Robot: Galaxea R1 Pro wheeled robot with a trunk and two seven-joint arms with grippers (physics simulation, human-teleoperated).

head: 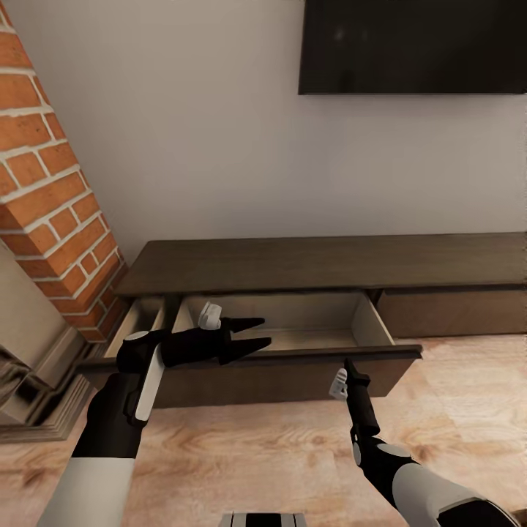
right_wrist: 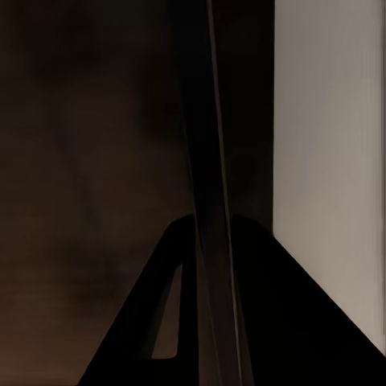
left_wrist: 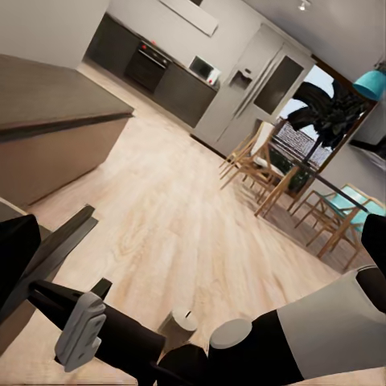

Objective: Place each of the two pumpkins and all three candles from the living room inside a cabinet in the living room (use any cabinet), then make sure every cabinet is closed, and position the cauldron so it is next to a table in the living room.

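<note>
The robot is facing the cabinet (head: 322, 263), the long dark-brown unit standing against the pale wall, and one wide drawer (head: 293, 366) is hanging pulled out, its light-wood interior looking bare where it can be seen. The left end effector (head: 252, 332) is hovering over the left part of that open drawer, pointing sideways along it, its two dark fingers spread apart and carrying nothing. The right end effector (head: 350, 366) is sitting right at the drawer's front panel, near the panel's top edge; in the right wrist view its fingers (right_wrist: 213, 241) are a little apart, with the dark panel's edge running between them and a pale strip beside them. Whether they are pinching the panel edge, I cannot tell. To the left, the red brick fireplace (head: 51, 212) is standing just beside the cabinet's end. A dark screen (head: 413, 45) is hanging on the wall above. The left wrist view is looking out across the wood floor (left_wrist: 177, 225) toward chairs (left_wrist: 265, 165) and a kitchen.
</note>
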